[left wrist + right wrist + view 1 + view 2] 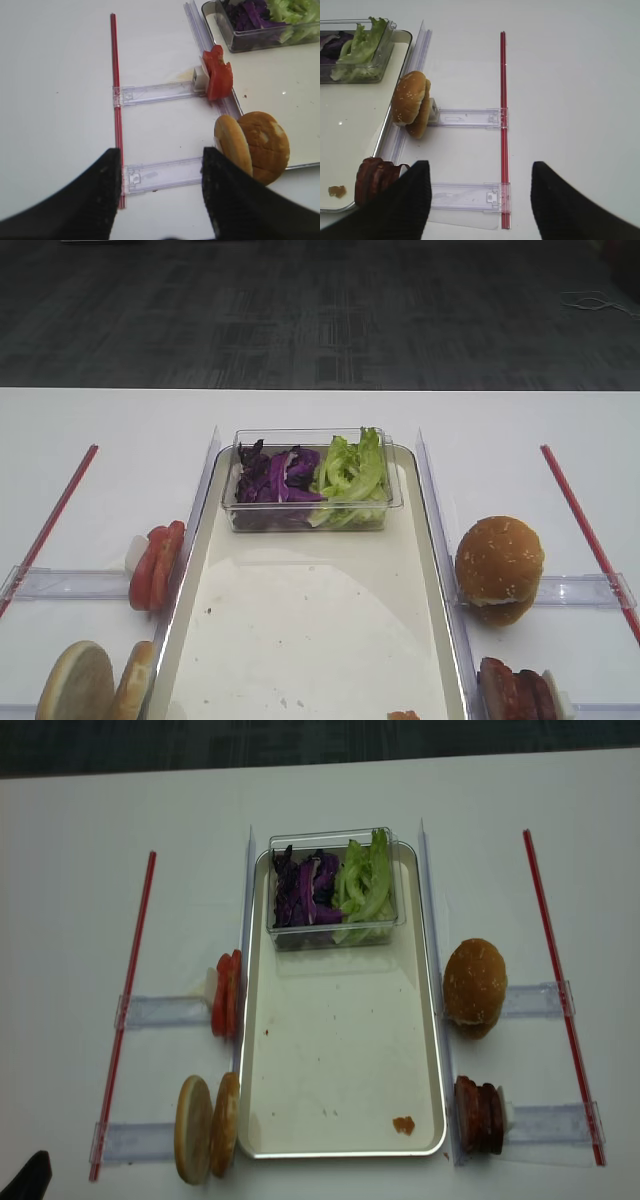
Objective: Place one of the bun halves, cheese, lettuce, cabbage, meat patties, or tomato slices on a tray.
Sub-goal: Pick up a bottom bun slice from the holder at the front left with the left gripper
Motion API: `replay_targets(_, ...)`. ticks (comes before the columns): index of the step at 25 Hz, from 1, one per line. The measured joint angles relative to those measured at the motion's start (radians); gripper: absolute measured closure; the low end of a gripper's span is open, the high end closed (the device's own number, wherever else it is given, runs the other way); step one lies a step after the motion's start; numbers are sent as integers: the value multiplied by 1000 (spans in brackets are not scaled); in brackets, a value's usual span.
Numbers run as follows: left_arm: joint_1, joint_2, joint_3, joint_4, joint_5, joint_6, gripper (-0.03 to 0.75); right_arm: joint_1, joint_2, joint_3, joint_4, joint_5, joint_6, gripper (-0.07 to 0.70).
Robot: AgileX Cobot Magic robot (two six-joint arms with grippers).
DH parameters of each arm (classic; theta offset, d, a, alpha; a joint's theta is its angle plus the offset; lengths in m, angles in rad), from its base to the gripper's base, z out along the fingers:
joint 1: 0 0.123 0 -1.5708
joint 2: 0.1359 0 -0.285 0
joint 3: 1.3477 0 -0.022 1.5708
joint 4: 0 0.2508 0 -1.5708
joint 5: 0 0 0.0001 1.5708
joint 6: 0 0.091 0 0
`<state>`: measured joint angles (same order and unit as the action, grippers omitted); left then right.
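Note:
The long cream tray (pixel 300 640) lies mid-table, its near part bare. At its far end a clear box holds purple cabbage (pixel 275 478) and green lettuce (pixel 352 475). Tomato slices (pixel 226 994) stand on edge left of the tray, with two bun halves (pixel 205 1125) nearer me. Meat patties (pixel 479 1114) stand right of the tray. No cheese is in view. My left gripper (pixel 161 155) hangs open over a clear holder, its right finger beside the bun halves (pixel 250 145). My right gripper (pixel 481 167) is open and holds nothing, with the patties (pixel 375 177) just left of it.
A whole sesame bun (pixel 499 568) stands on edge right of the tray. Red strips (pixel 135 980) (pixel 555 960) and clear plastic holders (pixel 160 1011) (pixel 545 1122) lie flat on both sides. A small orange scrap (pixel 403 1125) sits in the tray's near right corner.

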<state>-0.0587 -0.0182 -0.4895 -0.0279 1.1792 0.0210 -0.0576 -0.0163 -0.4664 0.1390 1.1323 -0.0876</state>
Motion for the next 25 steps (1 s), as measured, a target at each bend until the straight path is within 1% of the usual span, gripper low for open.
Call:
replay_targets(5,0,0,0,0,0,-5,365,0,0,0,0,0,0,178)
replay_targets(10,0,0,0,28,0,-62,365,0,0,0,0,0,0,178)
replay_targets(25,0,16,0,37,0,-72,365,0,0,0,0,0,0,178)
